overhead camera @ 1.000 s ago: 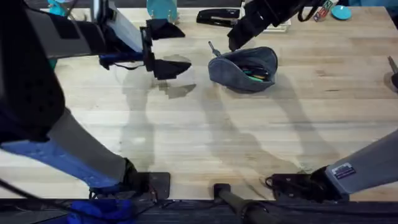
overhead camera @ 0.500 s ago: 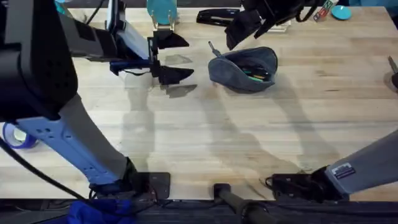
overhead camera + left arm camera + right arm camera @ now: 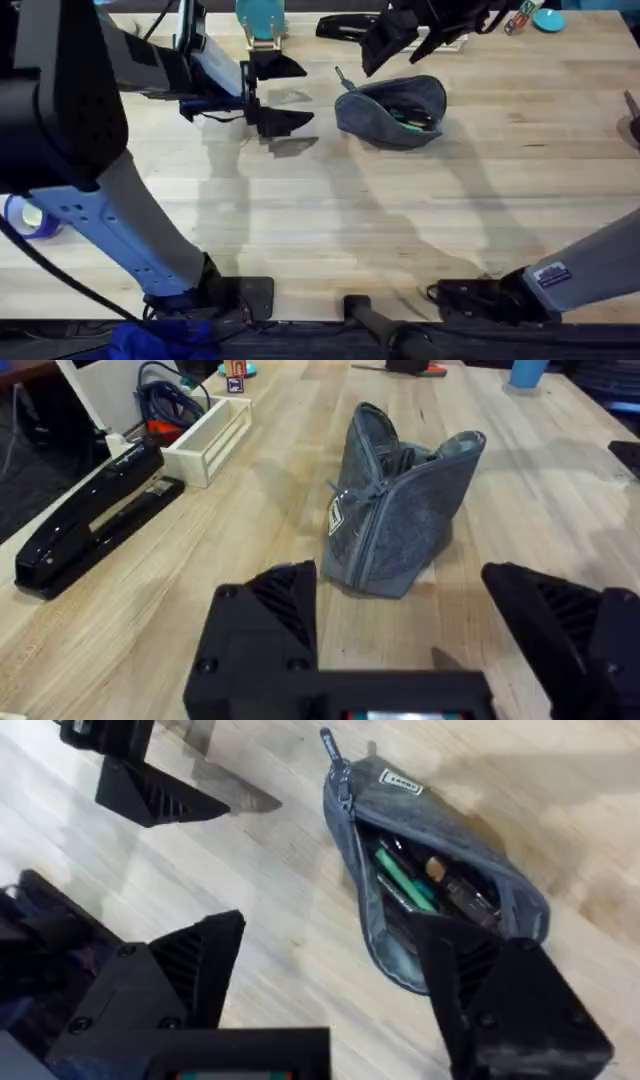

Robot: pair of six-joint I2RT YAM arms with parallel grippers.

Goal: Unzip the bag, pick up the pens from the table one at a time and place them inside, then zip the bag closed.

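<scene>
**Cloth, wood and plastic surfaces**

The bag (image 3: pixel 400 510) is looking like matt grey felt, soft and slightly fuzzy. The table (image 3: pixel 420 230) is showing pale wood with smooth plank grain. The stapler (image 3: pixel 90 510) is shining as glossy black plastic. The left gripper (image 3: pixel 400 650) is appearing matt black.

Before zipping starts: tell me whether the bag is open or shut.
Open. The grey pouch gapes along its zipper, with pens visible inside.

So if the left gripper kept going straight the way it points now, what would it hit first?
Probably the bag, standing open on the table directly ahead of the open left gripper; depth is hard to judge.
</scene>
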